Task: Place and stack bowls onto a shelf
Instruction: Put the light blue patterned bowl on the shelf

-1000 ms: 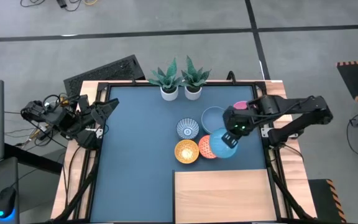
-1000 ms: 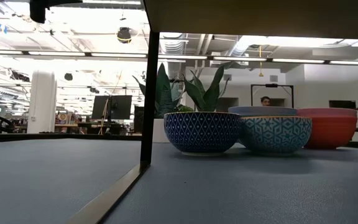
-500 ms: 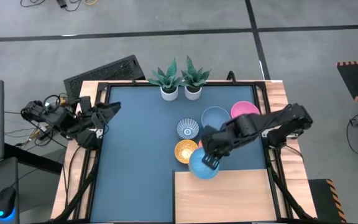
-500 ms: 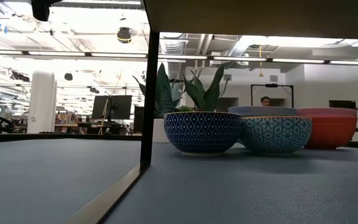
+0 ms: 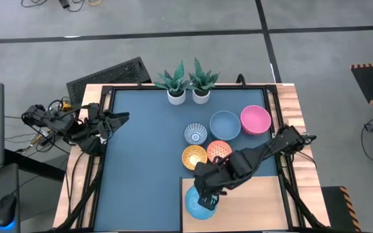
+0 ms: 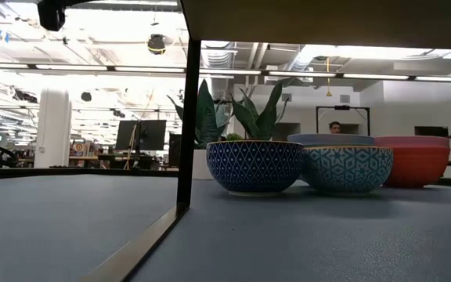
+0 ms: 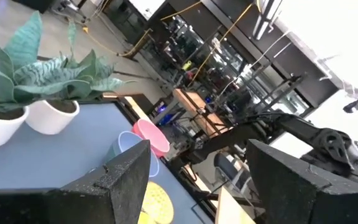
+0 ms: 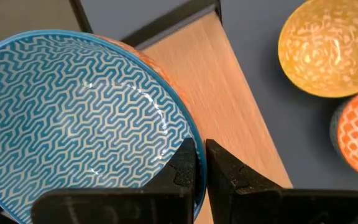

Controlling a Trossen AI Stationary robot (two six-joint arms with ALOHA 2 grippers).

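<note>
My right gripper [image 5: 207, 198] is shut on a teal zigzag-patterned bowl [image 5: 198, 203] over the left part of the pale wood shelf [image 5: 245, 207]. I cannot tell whether the bowl's base touches the shelf. On the blue tabletop sit a yellow bowl [image 5: 194, 157], an orange-red bowl [image 5: 220, 149], a blue-white bowl [image 5: 195, 134], a grey-blue bowl [image 5: 225, 124] and a pink bowl [image 5: 256, 120]. My left gripper [image 5: 123, 117] waits open and empty at the table's left edge. My right gripper pinches the teal bowl's rim [image 8: 190, 132], one finger [image 8: 180, 169] inside the bowl and one [image 8: 227, 173] outside its wall. The fingers slant down from the table's right side. The bowl sits mouth up, about level, over the shelf.
Two white plant pots [image 5: 177, 96] [image 5: 201, 95] stand at the table's far edge. The low view shows the shelf's dark leg [image 6: 188, 117] and several bowls [image 6: 254, 166] beyond it. The shelf's right part [image 5: 258, 213] is bare.
My right gripper has carried the teal bowl from beside the orange-red bowl toward the table's near edge and left, over the shelf's far edge to its left part. It has stayed shut on the rim, and the bowl has stayed mouth up.
</note>
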